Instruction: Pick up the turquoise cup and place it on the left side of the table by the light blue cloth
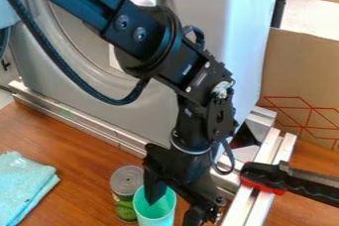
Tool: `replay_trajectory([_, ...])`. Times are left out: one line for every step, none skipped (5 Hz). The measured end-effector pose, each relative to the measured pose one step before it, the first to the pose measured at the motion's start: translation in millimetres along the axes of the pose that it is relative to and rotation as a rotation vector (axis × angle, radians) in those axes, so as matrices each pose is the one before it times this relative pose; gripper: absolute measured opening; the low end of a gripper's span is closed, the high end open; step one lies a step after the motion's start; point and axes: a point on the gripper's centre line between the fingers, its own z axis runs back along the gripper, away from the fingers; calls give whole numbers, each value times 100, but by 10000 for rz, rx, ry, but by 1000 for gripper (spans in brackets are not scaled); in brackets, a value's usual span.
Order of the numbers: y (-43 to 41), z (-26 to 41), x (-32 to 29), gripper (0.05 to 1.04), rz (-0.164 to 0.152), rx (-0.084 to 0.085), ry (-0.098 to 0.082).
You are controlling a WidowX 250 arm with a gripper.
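Black end effector (pixel 173 213), pointing down at the lower centre of the view, its fingers spread well apart: one at or inside the mouth of an upright turquoise cup (pixel 155 214), the other outside the rim, to the right. Whether either touches the cup cannot be told; no grip is evident. The cup stands on the wooden surface (pixel 79 155), just beside an upright can (pixel 126 184) with a green label, its lettering too small to read. At left, a folded light-blue cloth (pixel 25 188); at right, cardboard (pixel 301 71) printed with red lines.
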Motion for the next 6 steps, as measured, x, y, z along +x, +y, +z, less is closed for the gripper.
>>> replay_trajectory([-195,-465,241,1000,27,-41,-87])
replay_trajectory([-742,-196,228,939,-84,24,-232])
replay_trajectory([14,-479,-256,679,244,128,246])
replay_trajectory([769,-694,-1340,382,572,571,1000])
replay_trajectory([510,-389,-419,176,193,113,415])
replay_trajectory([131,-198,-589,99,-42,-157,236])
